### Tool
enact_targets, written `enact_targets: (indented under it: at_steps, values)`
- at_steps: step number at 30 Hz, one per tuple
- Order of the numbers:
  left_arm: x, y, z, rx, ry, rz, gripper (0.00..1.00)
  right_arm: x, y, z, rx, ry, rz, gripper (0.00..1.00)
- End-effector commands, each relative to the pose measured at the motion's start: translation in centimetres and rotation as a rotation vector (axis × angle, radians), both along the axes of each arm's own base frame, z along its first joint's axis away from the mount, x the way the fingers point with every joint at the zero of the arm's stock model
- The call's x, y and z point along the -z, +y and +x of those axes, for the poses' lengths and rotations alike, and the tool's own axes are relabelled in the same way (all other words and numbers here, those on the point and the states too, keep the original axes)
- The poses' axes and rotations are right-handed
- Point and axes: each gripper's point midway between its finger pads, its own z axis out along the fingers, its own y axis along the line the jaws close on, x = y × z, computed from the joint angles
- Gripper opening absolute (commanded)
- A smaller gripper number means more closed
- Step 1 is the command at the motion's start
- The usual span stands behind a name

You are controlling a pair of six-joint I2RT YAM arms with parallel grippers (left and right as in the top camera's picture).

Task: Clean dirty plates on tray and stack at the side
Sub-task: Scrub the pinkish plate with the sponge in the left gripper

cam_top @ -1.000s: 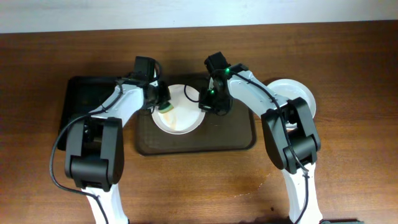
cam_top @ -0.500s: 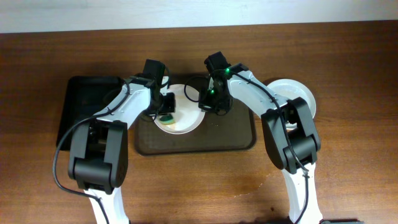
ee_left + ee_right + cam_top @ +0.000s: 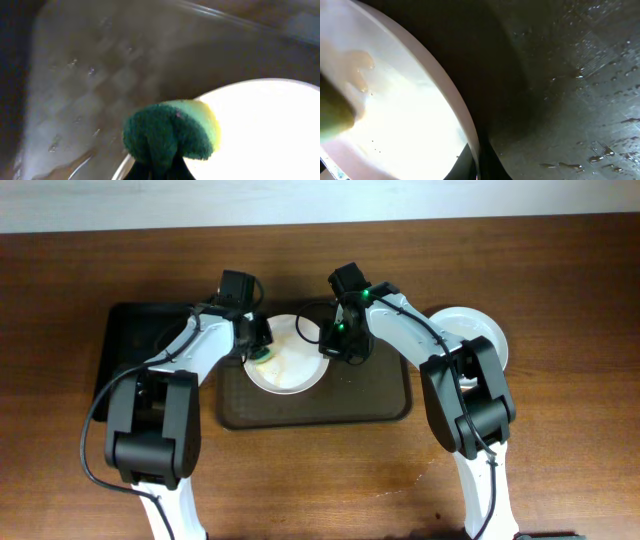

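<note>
A white plate (image 3: pixel 290 362) with brownish smears lies on the dark brown tray (image 3: pixel 380 395). My left gripper (image 3: pixel 262 352) is shut on a green and yellow sponge (image 3: pixel 170 132) that rests on the plate's left rim (image 3: pixel 260 125). My right gripper (image 3: pixel 330 348) is shut on the plate's right rim, which shows in the right wrist view (image 3: pixel 470 135), the fingers on either side of it. Other white plates (image 3: pixel 478 335) are stacked on the table to the right of the tray.
A smaller black tray (image 3: pixel 135 345) lies to the left of the brown tray. The brown tray's wet surface (image 3: pixel 580 100) shows water drops. A wall runs along the table's far edge.
My left gripper with the sponge moved a little along the plate's left side, then back. The right gripper has held still on the rim.
</note>
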Motion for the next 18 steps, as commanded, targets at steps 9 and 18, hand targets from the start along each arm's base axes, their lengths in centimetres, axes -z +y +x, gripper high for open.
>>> enact_targets:
  at_steps: [9,18]
  values:
    - [8.1,-4.0,-12.3,0.440,0.395,-0.366,0.01,2.6,-2.5,-0.6,0.032,0.038,-0.107,0.04]
    - [10.0,7.4,-6.5,-0.157,0.232,0.289,0.01,2.6,-2.5,-0.6,0.021,0.034,-0.108,0.04]
